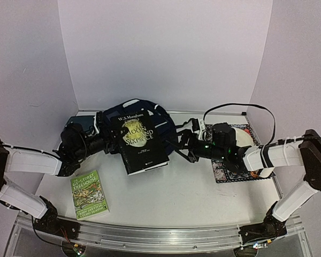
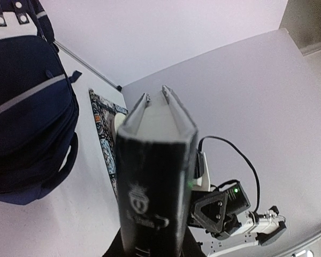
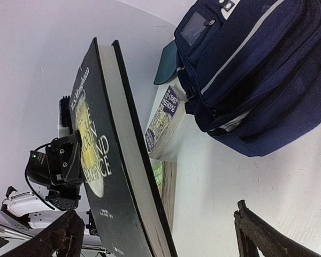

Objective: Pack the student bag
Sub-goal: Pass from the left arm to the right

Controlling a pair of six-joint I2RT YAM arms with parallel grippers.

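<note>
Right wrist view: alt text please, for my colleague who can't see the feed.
A black book fills the left foreground, tilted, clamped by the left fingers. Behind it the navy student bag lies on the table near a paperback; the right fingers are spread and empty at the bottom.

The raised black book (image 1: 140,144) screens the student bag (image 1: 163,126) from the near side; bare desk (image 1: 192,198) stretches before it.

Soft, even white light casts faint shadows. The black book (image 2: 150,198) blurs close to the left wrist lens; the student bag (image 2: 27,107) sinks into near-black, losing detail.
</note>
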